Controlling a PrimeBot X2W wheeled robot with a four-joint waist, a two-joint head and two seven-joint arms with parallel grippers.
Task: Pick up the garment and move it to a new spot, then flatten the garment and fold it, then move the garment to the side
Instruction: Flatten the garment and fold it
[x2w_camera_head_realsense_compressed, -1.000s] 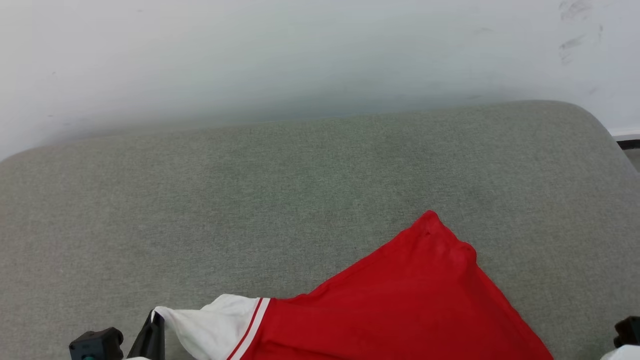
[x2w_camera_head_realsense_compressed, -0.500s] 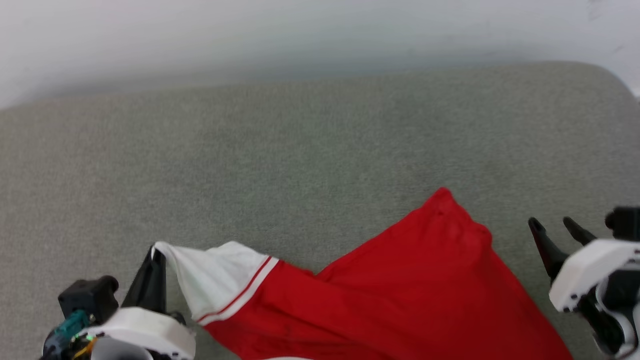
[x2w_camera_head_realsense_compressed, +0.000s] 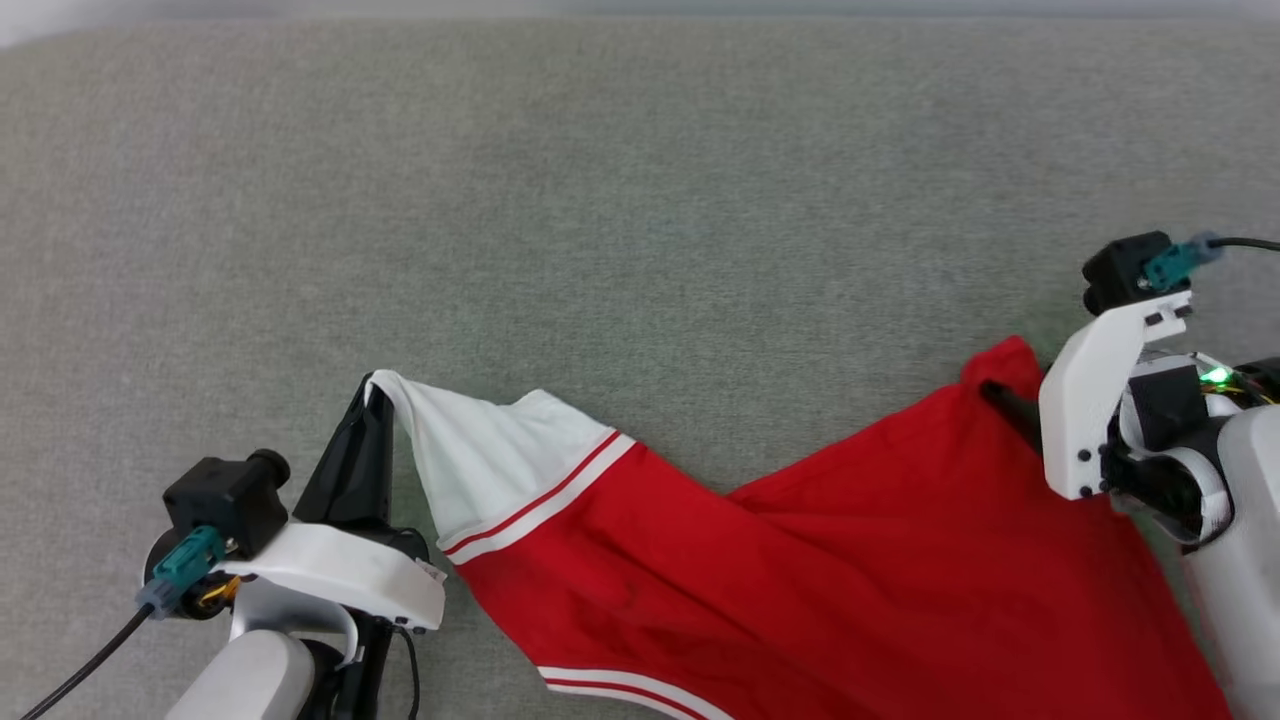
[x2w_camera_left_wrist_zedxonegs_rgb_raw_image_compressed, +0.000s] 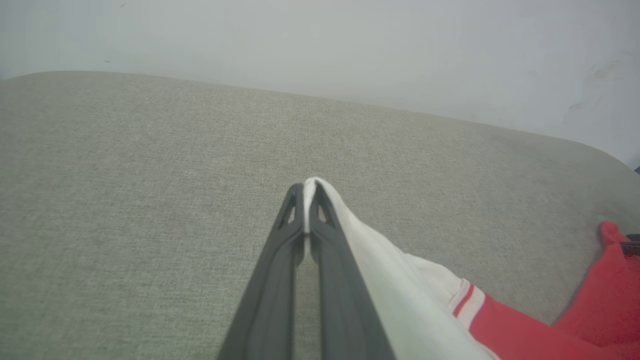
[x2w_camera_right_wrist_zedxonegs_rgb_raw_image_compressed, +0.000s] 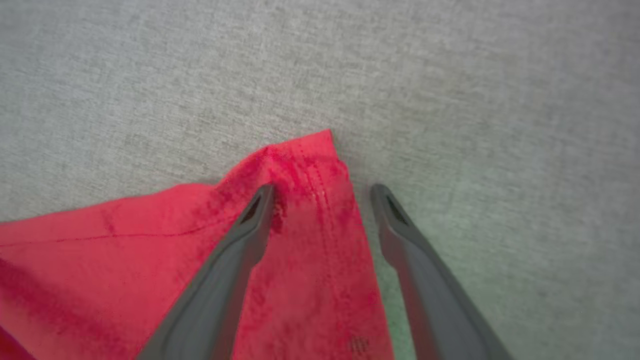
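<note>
- One red jersey-style shirt with white short sleeves and red-white striped trim is counted. It is spread loosely over a grey-green woven cushion surface, towards the near edge in the head view.
- Two grippers are counted.
- The left gripper is pinched tight on the tip of the white sleeve, which is drawn up into a point.
- The right gripper is spread wide, with nothing gripped. The hemmed red corner is straddled: one finger lies over the cloth, the other over bare cushion just beside the edge.
- A small dark mark low on the red cloth is too blurred to be read.
- Half a second earlier the right gripper was apart from the shirt. It has since been brought onto the corner, and the head camera has been tilted down.
</note>
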